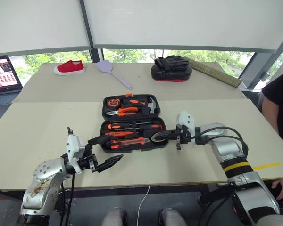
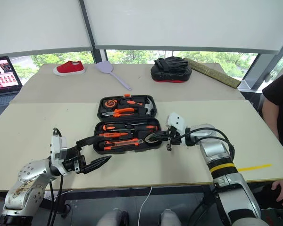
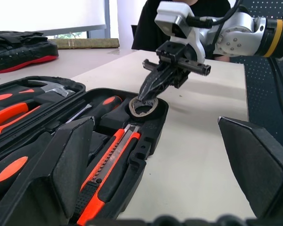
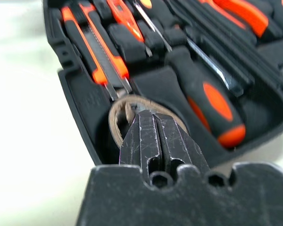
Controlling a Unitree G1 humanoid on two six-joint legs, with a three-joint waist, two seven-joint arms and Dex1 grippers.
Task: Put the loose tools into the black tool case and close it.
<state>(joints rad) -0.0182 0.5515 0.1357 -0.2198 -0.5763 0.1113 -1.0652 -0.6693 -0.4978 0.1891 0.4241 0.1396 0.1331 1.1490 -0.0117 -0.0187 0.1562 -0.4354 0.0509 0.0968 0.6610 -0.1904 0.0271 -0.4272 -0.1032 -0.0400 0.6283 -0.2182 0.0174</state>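
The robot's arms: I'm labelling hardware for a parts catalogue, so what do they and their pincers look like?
Both arms have silver metal shells with black cables looping at the wrists. The right arm carries a yellow band. White camera housings sit above the left pincer and the right pincer, each with two black pointed fingers.

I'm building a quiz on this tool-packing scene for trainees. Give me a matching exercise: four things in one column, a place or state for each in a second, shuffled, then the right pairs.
Things:
1. tape roll
2. utility knife
3. left gripper
4. lilac spatula

Places or states:
A. open, beside the near left corner of the black tool case
B. lying in the case's near half, along its front edge
C. on the far table, between a red shoe and a padded mitt
D. at the case's near right corner, under the shut right gripper

Pairs: 1-D, 2-B, 3-A, 4-C
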